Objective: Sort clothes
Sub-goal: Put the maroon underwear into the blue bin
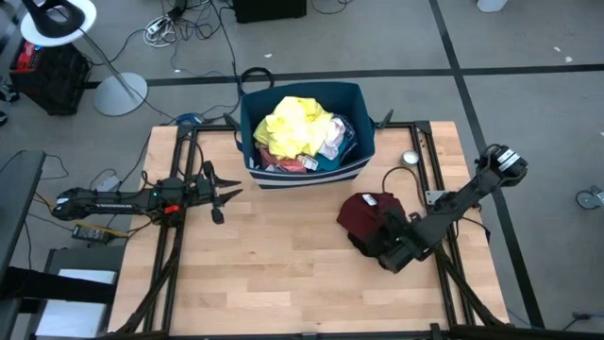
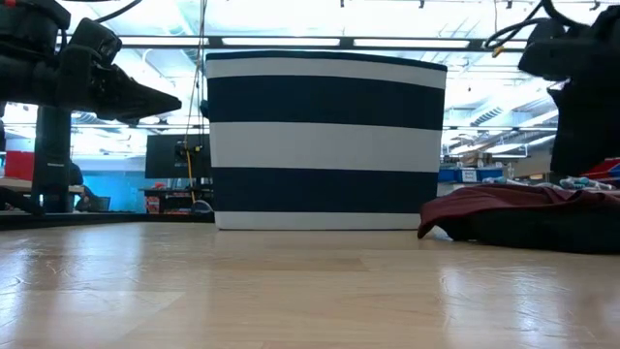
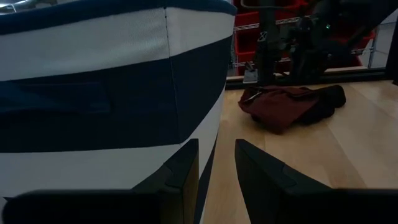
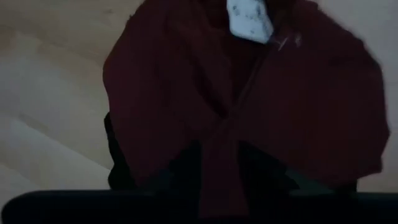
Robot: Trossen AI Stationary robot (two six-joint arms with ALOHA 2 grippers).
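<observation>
bin: navy-and-white striped bin [image 1: 304, 132] at the far middle of the table [image 1: 283, 283], upright, open top. In the low view its striped wall hides everything behind it.
bin contents: yellow shirt [image 1: 294, 125] heaped on top; white piece [image 1: 332, 132] and a bit of pink [image 1: 307, 164] beside and under it. Rest of the pile is buried, can't sort out.
other clutter: small round silver object [image 1: 410, 158] on the table right of the bin; black cable [image 1: 392, 179] looping from it toward the maroon piece.
maroon piece: maroon piece [image 1: 369, 214] crumpled flat on the table, right of centre, well clear of the bin; white label [image 4: 250, 17] facing up. It lies over a darker, black layer [image 4: 118, 165] showing at its edge.
right gripper: right gripper [image 1: 385, 244] hovers low over the near part of the maroon piece, not yet on it. Fingers dim in the wrist view but show above the cloth, parted with a narrow gap.
left gripper: left gripper [image 1: 223, 195] hovers left of the bin, level with its near corner, pointed at the bin wall. Fingers [image 3: 180, 177] parted with a narrow gap, nothing between them.
left-to-cloth: maroon piece well apart from it, past the bin corner.
</observation>
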